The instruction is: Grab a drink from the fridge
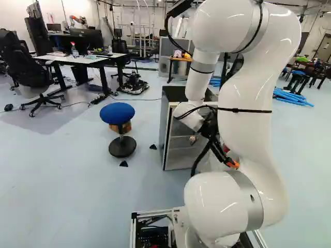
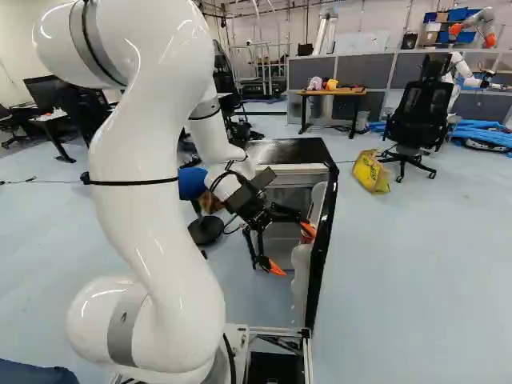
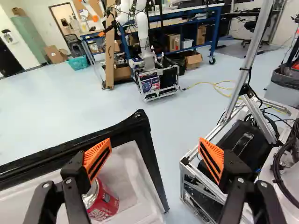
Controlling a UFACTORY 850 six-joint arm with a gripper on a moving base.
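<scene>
Gaping — end effector [image 2: 293, 250] near round, metal-topped can [image 3: 105, 204].

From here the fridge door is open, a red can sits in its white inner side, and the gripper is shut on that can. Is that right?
One thing is wrong: the gripper is open, not shut on the can. The wrist view shows its fingers wide apart. The fridge door is open, and the red can does sit in its white inner side.
</scene>
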